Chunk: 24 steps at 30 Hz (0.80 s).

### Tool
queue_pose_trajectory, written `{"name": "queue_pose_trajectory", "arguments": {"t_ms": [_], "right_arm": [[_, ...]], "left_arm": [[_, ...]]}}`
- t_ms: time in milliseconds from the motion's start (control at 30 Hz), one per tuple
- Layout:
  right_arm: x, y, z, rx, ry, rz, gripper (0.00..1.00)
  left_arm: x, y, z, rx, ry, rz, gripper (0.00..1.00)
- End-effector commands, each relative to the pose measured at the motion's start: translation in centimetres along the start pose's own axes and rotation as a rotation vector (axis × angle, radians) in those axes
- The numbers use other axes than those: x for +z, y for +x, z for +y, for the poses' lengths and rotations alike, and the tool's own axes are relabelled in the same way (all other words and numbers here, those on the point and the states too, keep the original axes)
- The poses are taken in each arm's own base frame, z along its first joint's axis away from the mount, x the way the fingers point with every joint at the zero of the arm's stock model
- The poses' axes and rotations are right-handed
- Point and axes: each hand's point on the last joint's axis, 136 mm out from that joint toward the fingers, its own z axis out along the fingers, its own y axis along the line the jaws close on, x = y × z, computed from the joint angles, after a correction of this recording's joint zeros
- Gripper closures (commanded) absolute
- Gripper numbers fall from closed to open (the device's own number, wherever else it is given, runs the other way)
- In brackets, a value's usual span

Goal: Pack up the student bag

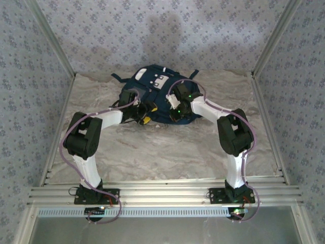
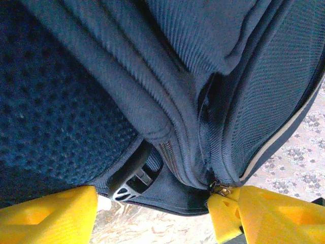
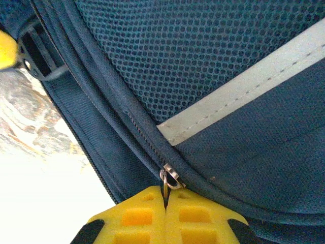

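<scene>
The student bag (image 1: 157, 91), navy blue with white stripes and a grey patch, lies at the back middle of the table. Both grippers are at its near edge. My left gripper (image 2: 152, 216) is open, its yellow fingers (image 2: 51, 216) spread wide either side of the bag's bottom edge. A black buckle (image 2: 129, 185) lies between them and a metal zipper pull (image 2: 221, 189) touches the right finger. My right gripper (image 3: 165, 195) is shut on another zipper pull (image 3: 169, 180), a small metal ring on the bag's zip line below a white stripe (image 3: 244, 91).
The marbled tabletop (image 1: 162, 152) stretches from the bag to the arm bases. Aluminium rails (image 1: 162, 193) run along the near edge and up both sides. Patterned walls (image 1: 30, 76) close in the left, right and back.
</scene>
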Motion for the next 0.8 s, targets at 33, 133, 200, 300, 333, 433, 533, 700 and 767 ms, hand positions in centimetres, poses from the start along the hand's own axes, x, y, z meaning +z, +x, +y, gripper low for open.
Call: {"name": "queue_pose_trajectory", "arguments": {"t_ms": [33, 133, 200, 300, 333, 433, 533, 700, 767], "right_arm": [[-3.6, -4.3, 4.9, 0.059, -0.195, -0.12, 1.0], [-4.2, -5.6, 6.5, 0.095, -0.232, -0.14, 1.0], [-4.1, -6.1, 7.2, 0.113, -0.239, -0.138, 1.0], [-3.7, -6.6, 8.0, 0.143, -0.252, -0.134, 1.0], [-3.6, -6.8, 8.2, 0.157, -0.26, -0.134, 1.0], [-3.5, -7.5, 9.3, 0.191, -0.305, -0.145, 1.0], [-3.7, -8.2, 10.4, 0.209, -0.339, -0.159, 1.0], [-3.0, -8.2, 10.6, 0.225, -0.345, -0.149, 1.0], [-2.6, -8.1, 10.7, 0.232, -0.351, -0.141, 1.0]], "left_arm": [[-1.7, 1.2, -3.0, 0.03, 0.075, -0.017, 0.27], [-3.1, 0.9, -2.0, 0.039, 0.035, -0.046, 0.26], [-4.2, 0.5, -1.2, 0.039, 0.01, -0.071, 0.26], [-5.6, 0.0, 0.0, 0.04, -0.026, -0.111, 0.25], [-5.7, 0.0, 0.4, 0.04, -0.035, -0.117, 0.25], [-5.6, -0.1, 1.4, 0.025, -0.054, -0.129, 0.26], [-4.9, -0.3, 2.0, -0.005, -0.039, -0.134, 0.28], [-4.3, -0.9, 0.9, -0.016, 0.013, -0.151, 0.34], [-4.0, -1.1, 0.5, -0.01, 0.018, -0.155, 0.37]]}}
